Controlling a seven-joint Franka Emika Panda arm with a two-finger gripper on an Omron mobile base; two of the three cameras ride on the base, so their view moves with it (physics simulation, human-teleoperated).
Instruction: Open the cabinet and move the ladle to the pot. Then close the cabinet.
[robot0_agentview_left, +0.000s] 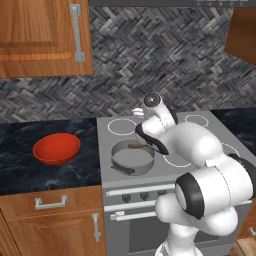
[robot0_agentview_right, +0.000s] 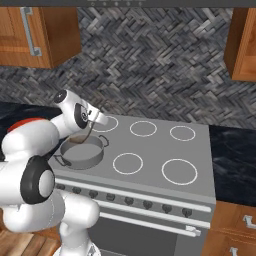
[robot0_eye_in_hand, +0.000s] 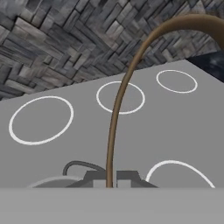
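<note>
The claw (robot0_eye_in_hand: 111, 181) is clamped on the ladle's (robot0_eye_in_hand: 118, 100) thin handle, holding it above the pot (robot0_agentview_right: 82, 151), which sits on the front-left burner of the stove (robot0_agentview_right: 200, 150). A red bowl (robot0_agentview_left: 56, 148) rests on the countertop (robot0_agentview_left: 20, 170) left of the stove.

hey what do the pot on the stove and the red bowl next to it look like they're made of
Pot: looks like brushed grey metal, judging by its thin rim, dull sheen and loop side handles. Red bowl: glossy, uniformly red, with soft highlights; could be plastic or glazed ceramic, the rendering does not settle which.
</note>
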